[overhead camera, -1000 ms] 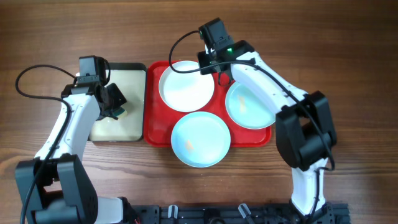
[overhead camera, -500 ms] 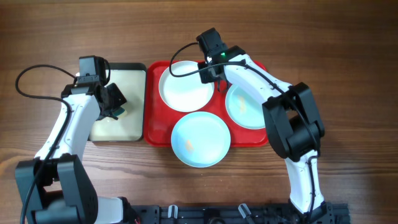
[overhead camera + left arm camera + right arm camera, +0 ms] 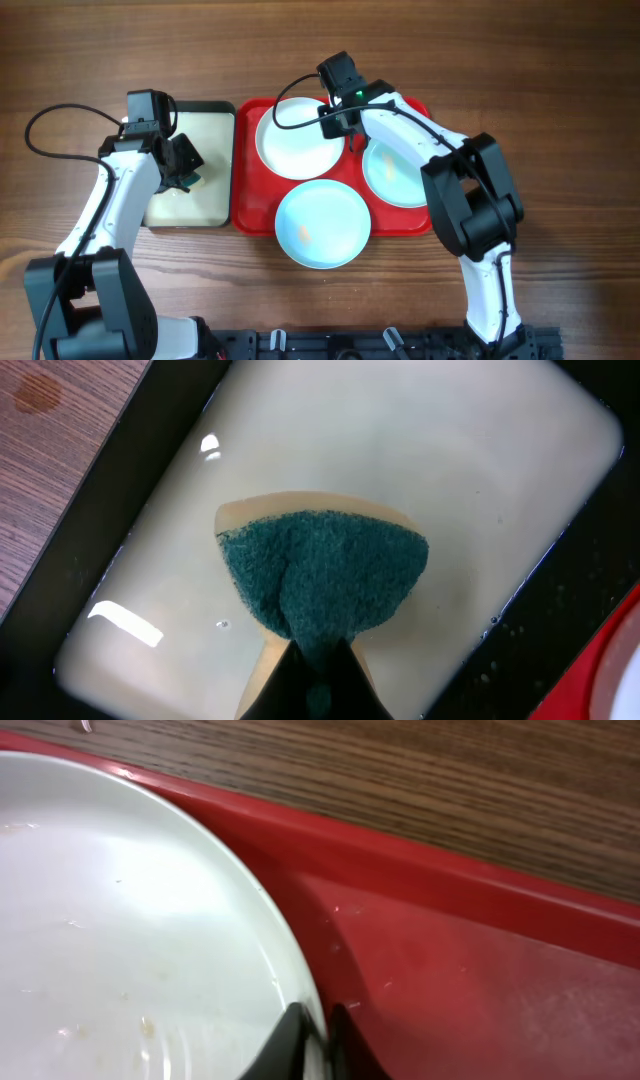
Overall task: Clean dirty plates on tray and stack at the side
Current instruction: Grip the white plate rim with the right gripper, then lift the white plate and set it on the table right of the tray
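Note:
The red tray (image 3: 252, 215) holds three plates: a white plate (image 3: 298, 138) at the back left, a pale aqua plate (image 3: 398, 170) at the right and a pale aqua plate (image 3: 322, 225) at the front. My right gripper (image 3: 347, 124) is shut on the white plate's right rim (image 3: 295, 975); crumbs lie on the plate. My left gripper (image 3: 192, 180) is shut on a green and yellow sponge (image 3: 322, 572) over the small tray.
A black-rimmed tray with a cream inside (image 3: 213, 205) stands left of the red tray; it also shows in the left wrist view (image 3: 420, 450). Bare wooden table lies around both trays. A black rail runs along the front edge.
My right gripper moved down to the white plate's right rim and closed on it. The left arm has not moved.

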